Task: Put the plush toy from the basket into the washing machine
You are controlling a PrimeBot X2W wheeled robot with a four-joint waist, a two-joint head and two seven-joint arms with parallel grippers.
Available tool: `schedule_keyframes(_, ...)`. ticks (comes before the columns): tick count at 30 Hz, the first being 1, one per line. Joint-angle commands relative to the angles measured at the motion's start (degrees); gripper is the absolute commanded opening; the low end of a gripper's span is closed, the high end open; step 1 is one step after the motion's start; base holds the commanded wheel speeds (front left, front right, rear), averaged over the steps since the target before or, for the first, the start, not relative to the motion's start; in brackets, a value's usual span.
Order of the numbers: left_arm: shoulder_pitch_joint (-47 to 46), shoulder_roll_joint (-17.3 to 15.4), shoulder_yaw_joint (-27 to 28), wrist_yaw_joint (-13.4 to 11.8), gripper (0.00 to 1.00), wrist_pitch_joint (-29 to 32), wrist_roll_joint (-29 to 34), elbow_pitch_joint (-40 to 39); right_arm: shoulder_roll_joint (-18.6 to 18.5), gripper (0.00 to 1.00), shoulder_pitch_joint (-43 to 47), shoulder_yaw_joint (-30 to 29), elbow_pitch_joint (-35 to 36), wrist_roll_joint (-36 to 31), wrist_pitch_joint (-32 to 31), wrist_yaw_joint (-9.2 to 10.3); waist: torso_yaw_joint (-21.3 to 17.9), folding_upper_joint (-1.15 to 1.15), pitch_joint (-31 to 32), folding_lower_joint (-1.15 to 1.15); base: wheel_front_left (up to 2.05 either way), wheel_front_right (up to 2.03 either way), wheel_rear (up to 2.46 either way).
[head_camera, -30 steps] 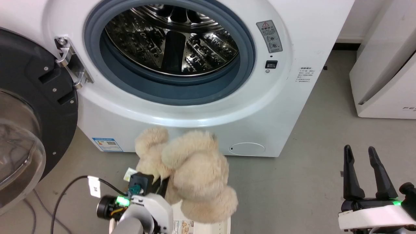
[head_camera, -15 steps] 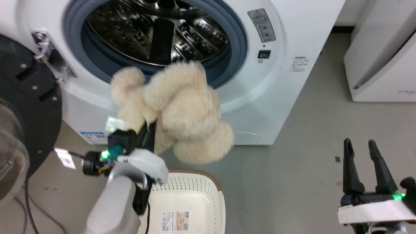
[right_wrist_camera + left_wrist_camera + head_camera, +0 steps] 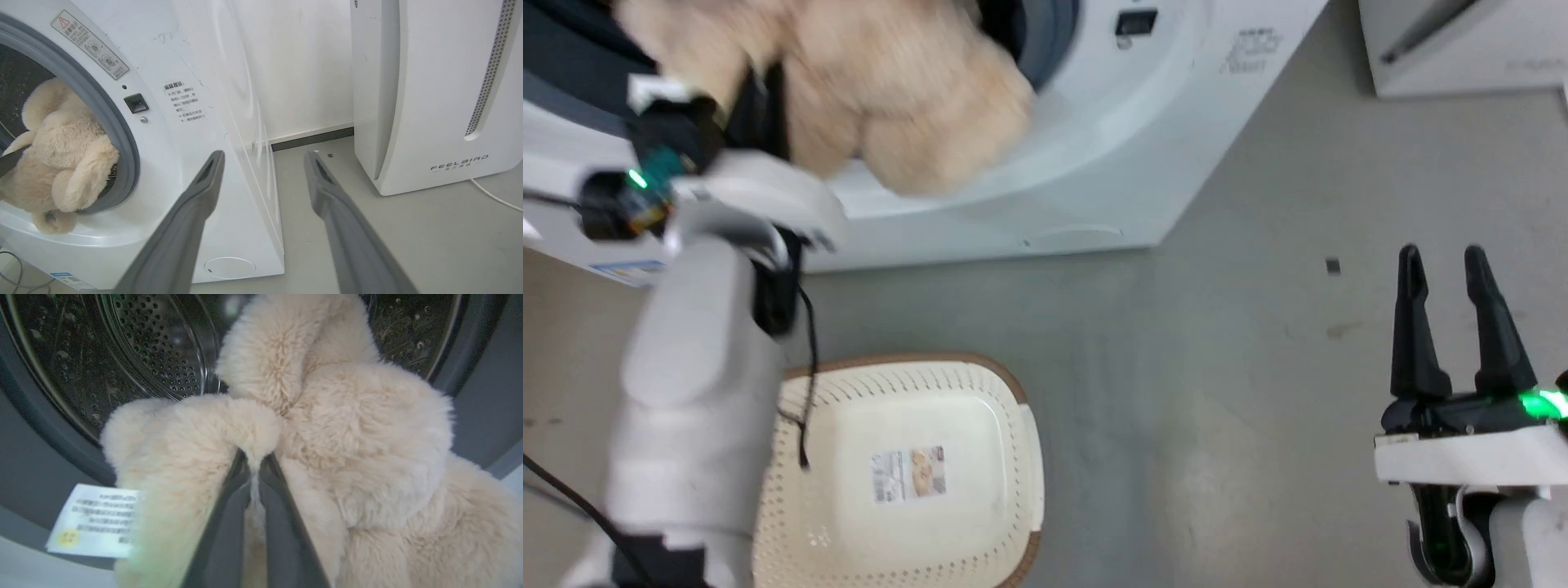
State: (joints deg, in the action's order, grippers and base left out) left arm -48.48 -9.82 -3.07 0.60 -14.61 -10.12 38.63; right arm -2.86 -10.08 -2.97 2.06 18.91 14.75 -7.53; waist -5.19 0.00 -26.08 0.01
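Showing washing machine (image 3: 196,196) w/ basket (image 3: 1017,425) on floor (image 3: 1217,367) in front; plush toy (image 3: 359,449) hangs at gasket (image 3: 130,163), seemingly partly inside. L gripper (image 3: 255,465) clamps a fold of pile; R gripper (image 3: 1441,253) spread, nothing held. Toy likely light, soft, floppy: pinch deep, near body.

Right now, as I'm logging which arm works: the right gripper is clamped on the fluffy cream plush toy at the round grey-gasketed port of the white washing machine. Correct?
Wrong arm. The left gripper is clamped on the fluffy cream plush toy at the round grey-gasketed port of the white washing machine, as the left wrist view shows; the right gripper stands open.
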Motion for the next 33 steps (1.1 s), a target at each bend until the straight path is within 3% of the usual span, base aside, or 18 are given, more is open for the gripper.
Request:
schedule_keyframes(1, -2.5, -0.9, 0.8, -0.3, 0.0, -0.4, 0.4, 0.2, 0.0, 1.0, -1.3, 0.2, 0.5, 0.4, 0.2, 0.04, -3.0, 0.0, -4.6, -0.01, 0.0, 0.0, 0.0)
schedule_keyframes(16, -25.4, -8.6, 5.0, -1.8, 0.0, -0.4, 2.8, 5.6, 0.0, 1.0, -6.8, 2.1, 3.0, 4.0, 0.2, 0.04, -9.5, 0.0, -17.1, -0.01, 0.0, 0.0, 0.0)
schedule_keyframes(23, -29.9, -10.8, 6.0, -1.8, 0.0, -0.4, 3.1, 8.2, 0.0, 1.0, -7.4, 2.7, 3.2, 5.0, 0.2, 0.04, -10.7, 0.0, -19.2, -0.01, 0.0, 0.0, 0.0)
schedule_keyframes(24, -29.9, -10.9, 6.1, -1.9, 0.81, -0.4, 3.2, 8.2, 0.0, 1.0, -7.4, 2.7, 3.2, 5.1, 0.2, 0.04, -10.7, 0.0, -19.3, -0.01, 0.0, 0.0, 0.0)
schedule_keyframes(25, -29.8, -11.0, 6.1, -2.1, 1.0, -0.4, 3.5, 8.3, 0.0, 1.0, -7.4, 2.7, 3.1, 5.1, 0.2, 0.04, -10.6, 0.0, -19.2, -0.01, 0.0, 0.0, 0.0)
schedule_keyframes(33, -23.7, -9.4, 6.0, -2.3, 1.0, -0.4, 4.1, 5.7, 0.0, 1.0, -7.1, 3.1, 1.9, 4.2, 0.2, 0.04, -8.5, 0.0, -14.5, -0.01, 0.0, 0.0, 0.0)
